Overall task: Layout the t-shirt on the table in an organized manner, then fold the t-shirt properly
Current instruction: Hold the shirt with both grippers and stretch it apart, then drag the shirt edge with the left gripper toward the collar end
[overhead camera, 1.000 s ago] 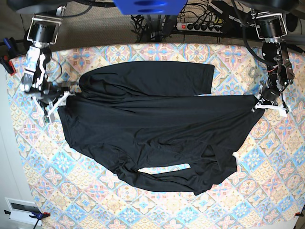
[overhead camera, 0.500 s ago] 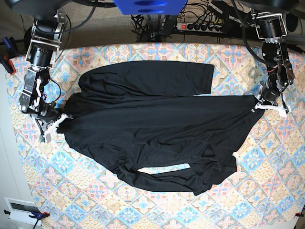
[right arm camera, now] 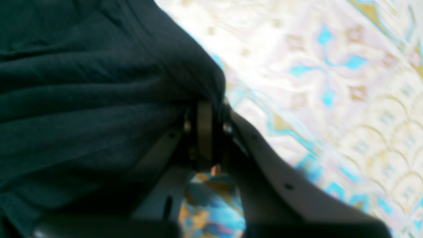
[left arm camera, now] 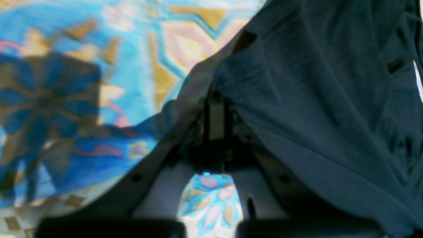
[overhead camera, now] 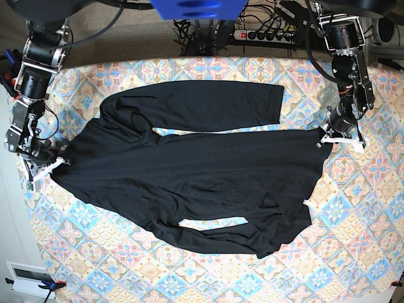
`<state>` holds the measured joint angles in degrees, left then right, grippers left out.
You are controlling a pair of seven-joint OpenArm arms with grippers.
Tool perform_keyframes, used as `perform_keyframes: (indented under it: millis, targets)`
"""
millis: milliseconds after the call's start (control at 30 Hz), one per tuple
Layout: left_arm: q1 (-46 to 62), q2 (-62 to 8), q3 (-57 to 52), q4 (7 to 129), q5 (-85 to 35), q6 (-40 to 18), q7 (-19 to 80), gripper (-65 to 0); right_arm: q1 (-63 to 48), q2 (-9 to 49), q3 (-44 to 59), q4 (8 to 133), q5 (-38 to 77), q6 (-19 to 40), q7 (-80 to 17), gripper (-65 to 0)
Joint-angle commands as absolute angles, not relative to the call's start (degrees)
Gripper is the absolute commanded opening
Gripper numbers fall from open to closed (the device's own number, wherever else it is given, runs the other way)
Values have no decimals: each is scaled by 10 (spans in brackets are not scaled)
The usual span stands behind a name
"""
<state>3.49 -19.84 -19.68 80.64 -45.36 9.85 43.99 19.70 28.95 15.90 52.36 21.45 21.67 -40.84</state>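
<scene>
Stretching between the two grippers, the t-shirt (overhead camera: pixel 189 170) lies across the middle of the table (overhead camera: pixel 353 240) with its long axis running left to right in the base view. The right gripper (overhead camera: pixel 47 167) sits at the far left end of the cloth, its jaws pressed together on a pinch of the shirt's edge; the right wrist view shows dark fabric (right arm camera: pixel 99 99) bunched right at the closed fingertips (right arm camera: pixel 205 129). The left gripper (overhead camera: pixel 338 136) is at the opposite end, on the right of the base view, jaws likewise pinched shut on the shirt's edge, with cloth (left arm camera: pixel 314 99) draped over the fingers in its own camera.

Each arm therefore holds the end nearest to it, and the garment lies inward from both, toward the table's centre. One sleeve lies flat along the far side; the near side is rumpled, with a gap of tablecloth showing through a fold. Any coming move to flatten it would, I judge, turn on pulling apart along that left-right line, then dealing with the near-side bunching.
</scene>
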Motion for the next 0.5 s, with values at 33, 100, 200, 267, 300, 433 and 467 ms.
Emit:
perform_keyframes:
  millis: [33,100,200,267,300,433,467]
  targets:
    - [28,-210,-198,817,-451,101,432,-650,212,314,162,526,219,214,-385,-650]
    - [28,-214,-181,817,-451,101,432,-650,212,319,162,525,219,214,-383,-650]
    - [33,-214,-169,818,-452,101,432,-650,212,319,162,524,219,214,-383,-650]
    - [35,-222,-167,818,-455,101,450,-643,211,320,162,524,219,214,-383,-650]
    - [34,-225,-167,819,-457,101,465,-632,211,320,162,524,219,214,-383,-650]
    - [49,-231,-171,855,-466,101,492,-576,210,320,162,524,219,214,-383,-650]
    - [57,-233,-171,866,-473,101,493,-562,210,320,162,524,219,214,-383,-650]
